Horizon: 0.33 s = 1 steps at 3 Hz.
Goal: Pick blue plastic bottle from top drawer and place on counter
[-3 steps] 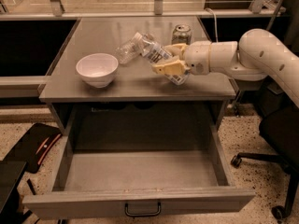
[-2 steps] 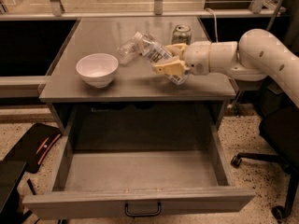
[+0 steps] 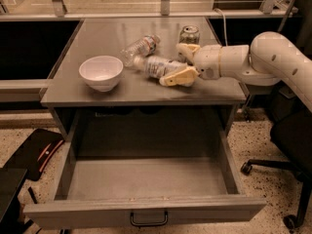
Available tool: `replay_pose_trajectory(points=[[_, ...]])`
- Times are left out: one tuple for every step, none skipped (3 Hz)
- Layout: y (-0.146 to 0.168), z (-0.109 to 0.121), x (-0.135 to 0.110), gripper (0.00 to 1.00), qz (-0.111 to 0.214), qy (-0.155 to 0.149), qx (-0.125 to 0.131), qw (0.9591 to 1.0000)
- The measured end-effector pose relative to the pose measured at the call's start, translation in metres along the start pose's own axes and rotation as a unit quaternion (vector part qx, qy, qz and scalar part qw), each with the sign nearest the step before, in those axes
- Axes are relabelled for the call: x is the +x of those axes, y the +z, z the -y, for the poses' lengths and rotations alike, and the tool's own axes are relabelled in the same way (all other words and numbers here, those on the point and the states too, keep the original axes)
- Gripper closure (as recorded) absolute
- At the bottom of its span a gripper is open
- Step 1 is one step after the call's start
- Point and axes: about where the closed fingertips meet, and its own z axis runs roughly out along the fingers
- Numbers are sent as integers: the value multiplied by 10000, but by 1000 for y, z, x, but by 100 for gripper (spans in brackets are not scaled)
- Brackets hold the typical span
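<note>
Jaws over grey counter [image 3: 97, 38] — speckled floor [image 3: 263, 145].

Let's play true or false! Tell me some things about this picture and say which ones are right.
1. The top drawer is pulled open. True.
2. The blue plastic bottle stands upright inside the drawer. False: it lies on its side on the counter.
3. The white bowl sits on the counter. True.
4. The can lies tipped over in the bowl. False: it stands upright near the back of the counter, behind the gripper.
5. The gripper is down in the drawer. False: it is over the counter, at the blue plastic bottle.
6. A clear bottle lies on the counter right behind the blue plastic bottle. True.
</note>
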Motion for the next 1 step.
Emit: replay_pose_trajectory(points=[[0, 0, 0, 0, 0, 0, 0, 10000]])
